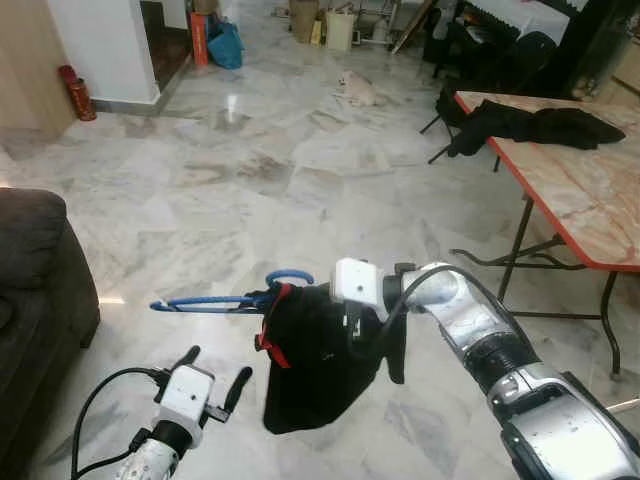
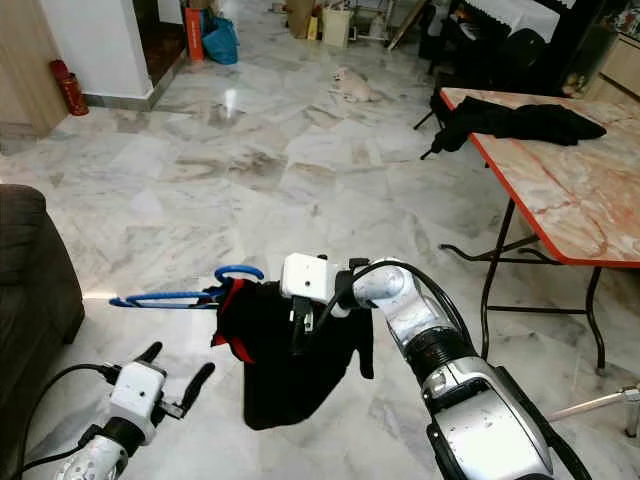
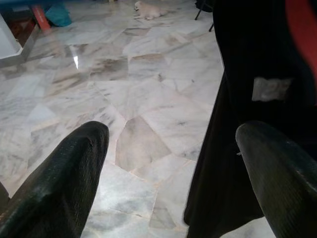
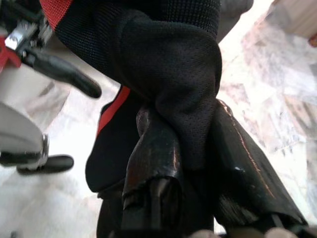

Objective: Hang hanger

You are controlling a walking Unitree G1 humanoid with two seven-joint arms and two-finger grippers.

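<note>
Across a wide marble floor (image 1: 250, 170), a dark sofa (image 1: 35, 290) sits at the robot's left and a folding table (image 1: 585, 200) with a red edge stands at its right, with a heap of black clothing (image 1: 540, 125) lying on the far end of the tabletop. A small pale animal (image 1: 358, 88) lies on the floor far ahead, well apart from everything else, and a blue bag (image 1: 225, 45) rests near the white wall beyond it.

The right arm reaches in across the robot's front. Its right gripper (image 4: 193, 163) is clenched on a black garment (image 1: 320, 360) with red trim; in the right wrist view the mesh cloth is bunched between the two black fingers (image 4: 153, 163). The garment hangs down in mid-air above the floor, draped on a blue hanger (image 1: 225, 298) that juts out level toward the robot's left, its hook curling up just beside the cloth.

The left gripper (image 1: 213, 372) hovers low, just beside and below the garment, its fingers (image 3: 64, 173) spread apart and holding nothing. The left wrist view shows the black cloth hanging near one finger, with a small pale label (image 3: 270, 89) on it.
</note>
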